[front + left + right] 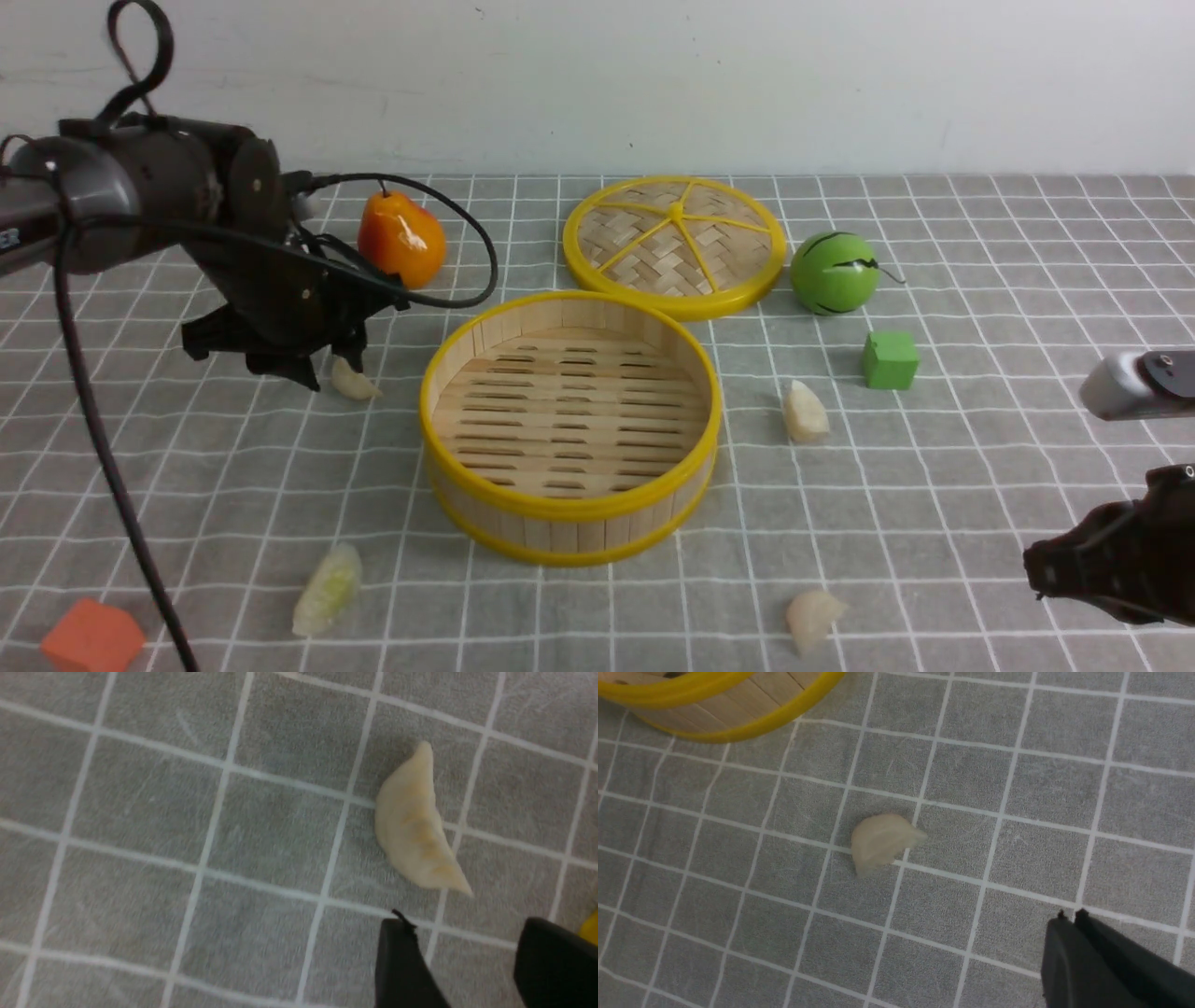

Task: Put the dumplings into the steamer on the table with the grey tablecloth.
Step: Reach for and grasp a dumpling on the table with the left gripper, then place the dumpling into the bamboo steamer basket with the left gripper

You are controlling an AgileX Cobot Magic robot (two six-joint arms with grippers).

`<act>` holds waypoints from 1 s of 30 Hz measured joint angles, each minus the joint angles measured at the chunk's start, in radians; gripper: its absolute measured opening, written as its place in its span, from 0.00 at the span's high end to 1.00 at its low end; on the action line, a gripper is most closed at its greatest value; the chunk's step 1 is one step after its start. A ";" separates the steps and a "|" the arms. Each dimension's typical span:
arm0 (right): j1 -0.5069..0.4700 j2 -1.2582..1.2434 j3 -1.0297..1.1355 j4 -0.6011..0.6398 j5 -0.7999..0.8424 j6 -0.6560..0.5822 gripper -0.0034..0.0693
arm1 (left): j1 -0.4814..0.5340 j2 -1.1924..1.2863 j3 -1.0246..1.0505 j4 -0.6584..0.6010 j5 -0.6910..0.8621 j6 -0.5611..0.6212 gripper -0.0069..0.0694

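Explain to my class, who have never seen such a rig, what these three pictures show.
They show a robot with two arms. The front view looks forward from between them; each other picture comes from a camera on one arm's wrist.

On the grey checked cloth stands a round bamboo steamer with nothing inside. Around it lie four toy dumplings, its woven lid, an orange pepper-like toy, a green ball-like toy and two cubes, green and orange.

The left gripper is open above a pale dumpling; the right gripper is shut. Neither holds anything.
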 joint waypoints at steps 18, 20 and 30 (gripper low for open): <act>0.000 0.002 0.000 0.062 0.000 -0.032 0.96 | -0.059 0.027 -0.084 0.078 -0.024 0.023 0.69; 0.000 0.003 0.000 0.063 -0.005 -0.038 0.96 | -0.125 -0.064 -0.088 0.058 -0.030 0.047 0.69; 0.000 0.003 -0.002 0.138 -0.010 -0.048 0.96 | -0.287 0.071 -0.096 0.046 -0.082 0.145 0.68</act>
